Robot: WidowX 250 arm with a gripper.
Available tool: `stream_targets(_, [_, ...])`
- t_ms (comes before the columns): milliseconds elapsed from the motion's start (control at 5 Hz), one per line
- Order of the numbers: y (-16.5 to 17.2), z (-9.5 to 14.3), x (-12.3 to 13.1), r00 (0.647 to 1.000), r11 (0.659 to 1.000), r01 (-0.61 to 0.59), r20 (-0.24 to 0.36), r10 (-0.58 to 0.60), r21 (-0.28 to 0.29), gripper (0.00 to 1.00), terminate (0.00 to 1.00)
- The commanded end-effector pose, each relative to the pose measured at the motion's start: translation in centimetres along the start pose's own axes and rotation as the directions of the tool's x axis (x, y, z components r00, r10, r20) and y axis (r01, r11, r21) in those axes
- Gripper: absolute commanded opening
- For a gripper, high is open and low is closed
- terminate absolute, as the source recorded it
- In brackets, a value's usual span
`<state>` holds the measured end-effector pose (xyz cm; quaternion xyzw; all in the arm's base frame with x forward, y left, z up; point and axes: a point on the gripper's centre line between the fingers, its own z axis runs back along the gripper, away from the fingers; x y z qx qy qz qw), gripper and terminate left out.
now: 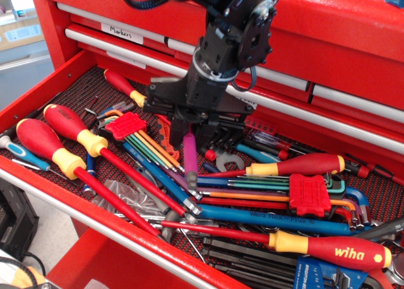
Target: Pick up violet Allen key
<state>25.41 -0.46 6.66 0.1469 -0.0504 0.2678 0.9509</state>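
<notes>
The violet Allen key (190, 151) is a thick magenta-violet hex key. It hangs nearly upright from my gripper (191, 128), its lower end above the tools in the open red drawer (38, 93). The black gripper is shut on the key's upper end, which the fingers hide. The gripper hovers over the middle of the drawer, to the right of the rainbow key set with the red holder (126, 126).
Red-and-yellow screwdrivers (69, 144) lie at the left. A long blue hex key (271, 218), a second rainbow key set (309, 195) and a Wiha screwdriver (328, 248) lie at the right. The red cabinet front with closed drawers (328, 55) stands behind.
</notes>
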Motion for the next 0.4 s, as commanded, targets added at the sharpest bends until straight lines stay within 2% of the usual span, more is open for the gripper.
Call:
stream_targets(0, [1.3,4.7,0.4,0.984,0.992,-0.123,0.126,0.126,-0.026,0.00,0.00])
stream_targets(200, [1.9,7.2,0.6,0.961,0.987,-0.157,0.223,0.161,-0.037,0.00,1.00])
